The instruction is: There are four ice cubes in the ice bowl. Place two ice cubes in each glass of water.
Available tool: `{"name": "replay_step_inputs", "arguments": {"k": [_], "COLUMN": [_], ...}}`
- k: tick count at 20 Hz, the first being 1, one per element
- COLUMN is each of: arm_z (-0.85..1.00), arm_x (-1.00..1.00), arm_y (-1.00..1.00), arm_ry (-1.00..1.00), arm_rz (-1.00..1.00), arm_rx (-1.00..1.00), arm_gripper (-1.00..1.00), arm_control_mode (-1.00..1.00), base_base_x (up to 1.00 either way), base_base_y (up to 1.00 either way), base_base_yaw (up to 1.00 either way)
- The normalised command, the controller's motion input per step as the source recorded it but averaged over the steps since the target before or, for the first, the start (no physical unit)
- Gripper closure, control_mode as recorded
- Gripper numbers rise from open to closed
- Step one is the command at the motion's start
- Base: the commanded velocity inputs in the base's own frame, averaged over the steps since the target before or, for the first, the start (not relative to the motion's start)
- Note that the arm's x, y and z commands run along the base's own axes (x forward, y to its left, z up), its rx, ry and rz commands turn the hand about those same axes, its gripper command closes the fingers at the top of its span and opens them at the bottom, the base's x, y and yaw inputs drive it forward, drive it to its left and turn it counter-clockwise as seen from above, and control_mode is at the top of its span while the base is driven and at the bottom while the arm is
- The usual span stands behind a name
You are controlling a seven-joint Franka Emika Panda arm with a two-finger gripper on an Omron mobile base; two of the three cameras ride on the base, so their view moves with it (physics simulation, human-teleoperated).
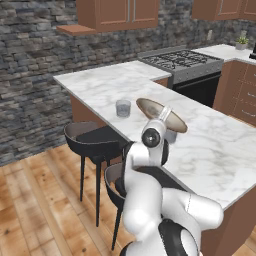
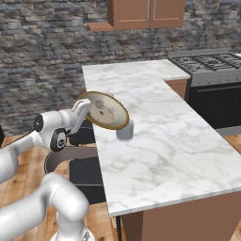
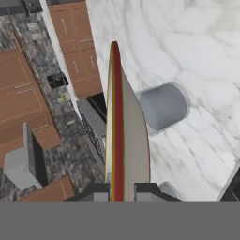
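So you had the gripper [image 2: 85,109] clamped on the rim of the ice bowl [image 2: 104,111], one finger on each side of the wall, and the bowl was up off the marble counter [image 2: 160,136] and tipped steeply on its edge. In the right base view its grey-beige inside faced the camera, with a few small pale blobs on it that could have been ice cubes [image 2: 106,112], but they were too blurry for me to count.

From the hand view you were looking straight down the bowl's [image 3: 123,136] edge: thin golden-brown rim, a reddish band next to it, beige wall. The gripper [image 3: 123,191] fingers sat snug on either side of it.

One glass of water [image 2: 124,129] stood right under the tilted bowl, near the counter's left edge, partly hidden by the bowl from both base views. In the hand view that glass [image 3: 161,107] was just beside the bowl's wall, a short bluish-grey cylinder. The other glass [image 1: 123,108] stood further along the same edge, well apart from the first, toward the far corner.

Around it: dark round bar stools [image 1: 86,137] tucked under the counter's edge, a gas stove [image 1: 186,62] at the far end, stone wall behind, wooden cabinets [image 1: 118,13] above, plank floor.
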Motion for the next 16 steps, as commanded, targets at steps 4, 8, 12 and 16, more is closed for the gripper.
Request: {"name": "replay_step_inputs", "arguments": {"k": [4,8,12,16], "arm_z": [0.00,0.00,0.00,0.00], "arm_x": [0.13,0.14,0.21,0.22], "arm_y": [0.39,0.39,0.39,0.43], "arm_ry": [0.07,0.01,0.00,0.00], "arm_rz": [-0.03,-0.04,-0.02,-0.05], "arm_rx": [0.01,0.04,0.07,0.09], "arm_gripper": [1.00,1.00,1.00,1.00], "arm_control_mode": [-1.00,-1.00,-1.00,-1.00], "base_base_x": [0.00,0.00,0.00,0.00], "base_base_y": [0.00,0.00,0.00,0.00], "base_base_yaw": [0.00,0.00,0.00,0.00]}}
